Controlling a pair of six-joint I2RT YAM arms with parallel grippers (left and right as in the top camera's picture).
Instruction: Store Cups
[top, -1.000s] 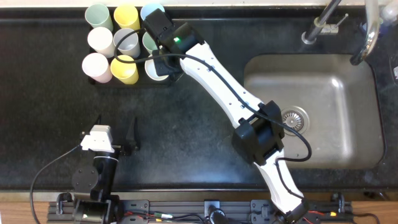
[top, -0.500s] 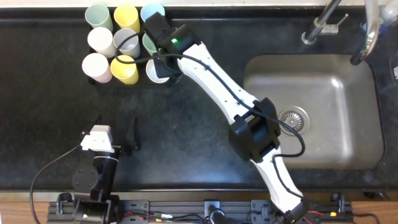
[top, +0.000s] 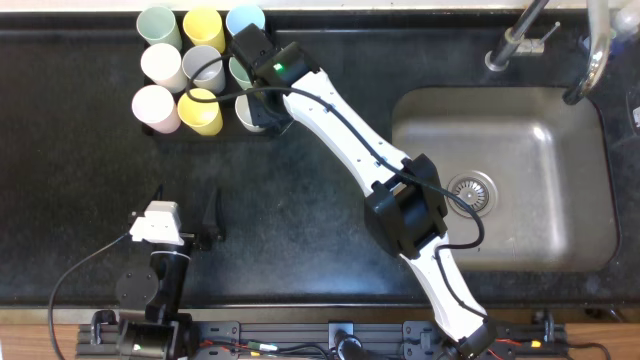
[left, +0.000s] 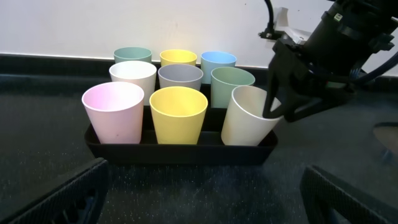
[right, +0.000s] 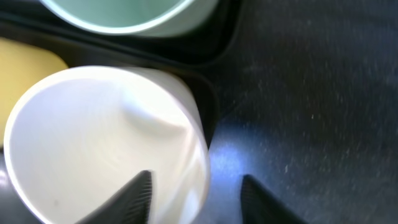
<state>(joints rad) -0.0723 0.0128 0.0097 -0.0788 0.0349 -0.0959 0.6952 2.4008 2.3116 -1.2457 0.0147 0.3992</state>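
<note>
A black tray (left: 180, 152) at the counter's back left holds several pastel cups. A cream cup (left: 249, 115) leans outward at the tray's front right corner, its base inside the tray. My right gripper (left: 283, 109) straddles that cup's rim. In the right wrist view one finger is inside the cream cup (right: 93, 143) and one outside, and the right gripper (right: 196, 186) stands partly open around the wall. From above, the right gripper (top: 262, 100) is over the cream cup (top: 250, 113). My left gripper (top: 187, 212) rests wide open and holds nothing, in front of the tray (top: 215, 137).
A pink cup (left: 114, 112) and a yellow cup (left: 178, 114) fill the tray's front row beside the cream one. A steel sink (top: 500, 130) with a faucet (top: 520, 35) lies to the right. Dark counter spreads between the tray and my left gripper (left: 202, 177).
The right arm's elbow has shifted a little to the left and farther back. The cream cup stays at the tray's corner. The left arm has not moved.
</note>
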